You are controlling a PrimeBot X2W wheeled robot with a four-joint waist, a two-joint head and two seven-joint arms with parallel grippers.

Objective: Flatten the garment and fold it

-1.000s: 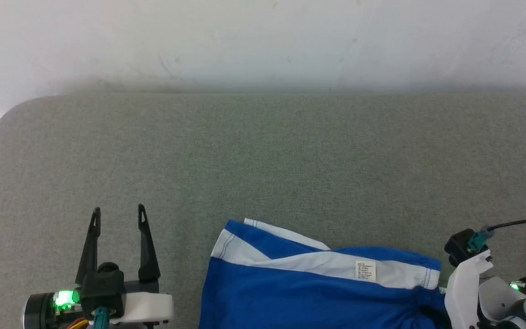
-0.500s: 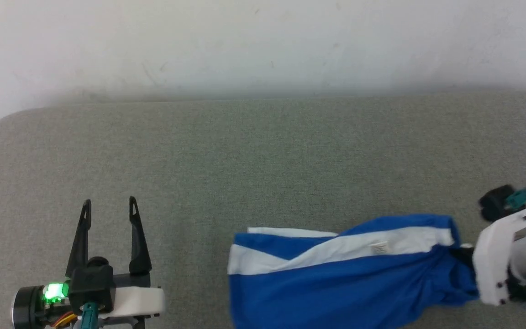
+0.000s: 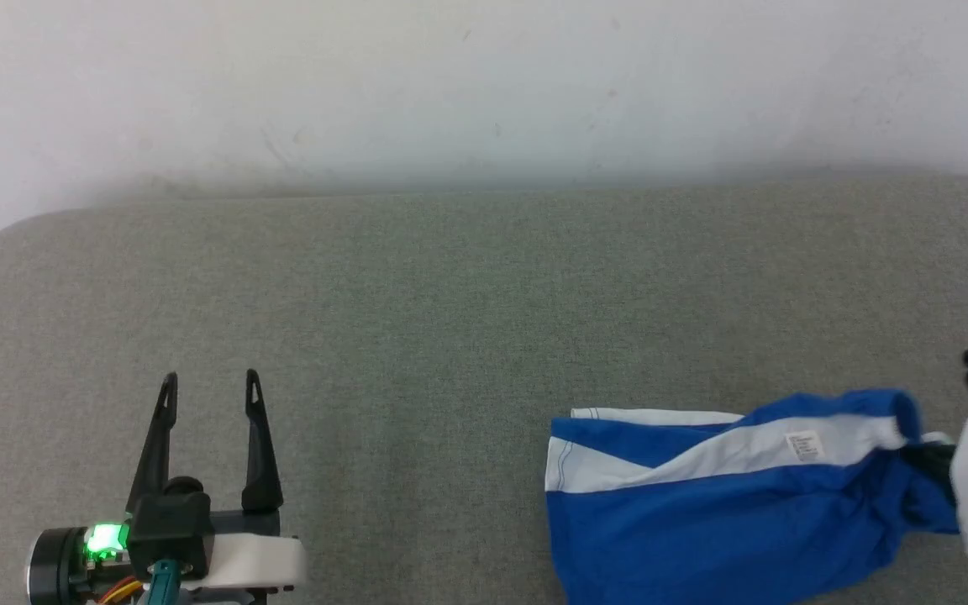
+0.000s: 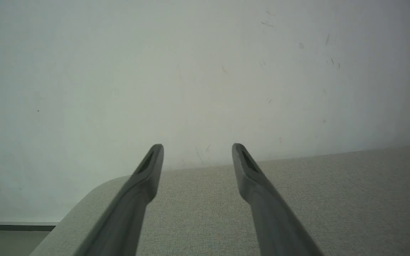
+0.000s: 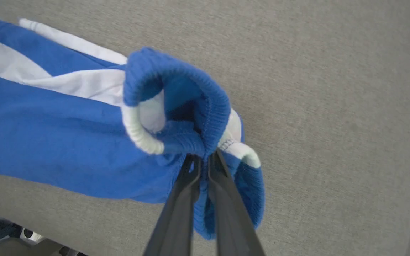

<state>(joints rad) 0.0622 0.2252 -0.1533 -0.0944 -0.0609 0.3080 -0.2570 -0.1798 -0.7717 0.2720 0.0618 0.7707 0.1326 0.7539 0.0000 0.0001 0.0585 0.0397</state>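
Observation:
The garment (image 3: 702, 521), blue shorts with a broad white stripe and a small white tag, lies bunched at the lower right of the grey table (image 3: 450, 294). My right gripper (image 5: 204, 158) is shut on its ribbed blue waistband, which is gathered into a lump and lifted slightly off the surface; the rest of the garment (image 5: 48, 117) trails away to the left. In the head view only the white wrist housing of that arm shows at the right edge, against the cloth. My left gripper (image 3: 209, 386) stands open at the lower left, well clear of the cloth, with nothing between its fingers (image 4: 148, 167).
A pale wall (image 3: 484, 84) runs behind the table. The table's rounded left corner (image 4: 84, 199) lies near the left gripper. In the right wrist view the table's near edge (image 5: 30, 234) passes close under the cloth, with floor clutter below it.
The right gripper has shut on the waistband and dragged the garment rightward across the table. The head camera has also shifted. The left gripper stays open.

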